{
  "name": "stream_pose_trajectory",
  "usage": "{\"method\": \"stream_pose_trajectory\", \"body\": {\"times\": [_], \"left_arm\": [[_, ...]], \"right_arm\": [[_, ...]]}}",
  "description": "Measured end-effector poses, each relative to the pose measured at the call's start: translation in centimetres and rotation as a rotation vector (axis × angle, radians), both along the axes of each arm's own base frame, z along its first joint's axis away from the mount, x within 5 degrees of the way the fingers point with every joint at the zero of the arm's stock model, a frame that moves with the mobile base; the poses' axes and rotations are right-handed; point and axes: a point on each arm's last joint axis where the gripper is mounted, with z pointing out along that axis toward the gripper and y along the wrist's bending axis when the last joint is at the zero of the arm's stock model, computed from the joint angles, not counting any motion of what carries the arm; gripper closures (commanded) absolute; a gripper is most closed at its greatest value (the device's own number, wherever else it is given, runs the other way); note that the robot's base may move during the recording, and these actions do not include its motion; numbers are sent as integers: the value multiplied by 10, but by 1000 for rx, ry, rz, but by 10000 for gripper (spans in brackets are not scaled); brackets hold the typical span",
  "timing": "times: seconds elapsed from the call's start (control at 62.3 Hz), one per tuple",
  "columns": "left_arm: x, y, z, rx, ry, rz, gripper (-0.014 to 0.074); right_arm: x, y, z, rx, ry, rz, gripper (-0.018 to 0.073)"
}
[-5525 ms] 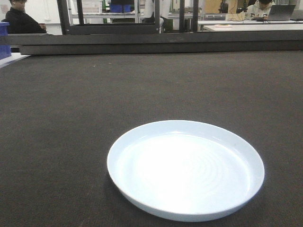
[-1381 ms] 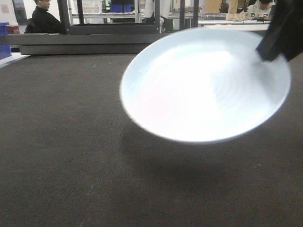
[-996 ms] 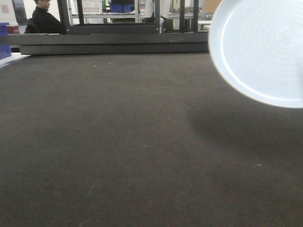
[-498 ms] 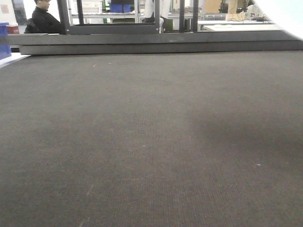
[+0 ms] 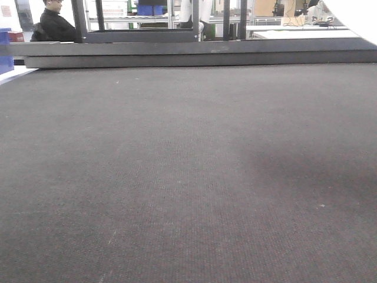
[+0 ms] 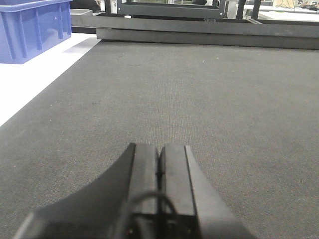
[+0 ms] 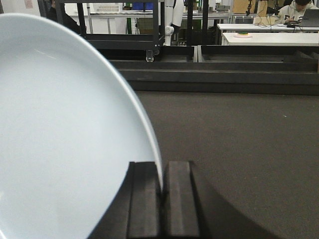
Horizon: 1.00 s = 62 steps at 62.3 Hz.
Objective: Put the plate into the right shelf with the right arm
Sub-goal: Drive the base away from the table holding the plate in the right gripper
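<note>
The pale bluish-white plate fills the left half of the right wrist view, held on edge above the dark mat. My right gripper is shut on the plate's rim, one finger on each face. In the front view only a sliver of the plate shows at the top right corner; the gripper itself is out of that view. My left gripper is shut and empty, low over the mat. The right shelf of steel rails is not in view.
The dark mat covers the table. A low black frame runs along its far edge. A blue bin stands on a white surface at the far left. People sit at desks beyond.
The plate was lifted off the mat, tilted on edge and carried up and to the right. It has almost left the front view; only its shadow stays on the mat.
</note>
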Motion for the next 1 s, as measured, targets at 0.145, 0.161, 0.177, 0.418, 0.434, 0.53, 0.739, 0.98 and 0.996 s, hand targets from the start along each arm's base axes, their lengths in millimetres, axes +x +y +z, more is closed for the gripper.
{"method": "stream_pose_trajectory", "body": {"times": [0.145,0.161,0.177,0.418,0.434,0.53,0.739,0.98,0.996], "left_arm": [[0,0,0,0,0,0,724],[0,0,0,0,0,0,724],[0,0,0,0,0,0,724],[0,0,0,0,0,0,724],[0,0,0,0,0,0,724],[0,0,0,0,0,0,724],[0,0,0,0,0,0,724],[0,0,0,0,0,0,724],[0,0,0,0,0,0,724]], "right_arm": [[0,0,0,0,0,0,510],[0,0,0,0,0,0,510],[0,0,0,0,0,0,510],[0,0,0,0,0,0,510],[0,0,0,0,0,0,510],[0,0,0,0,0,0,510],[0,0,-1,0,2,0,510],[0,0,-1,0,2,0,510],[0,0,-1,0,2,0,510]]}}
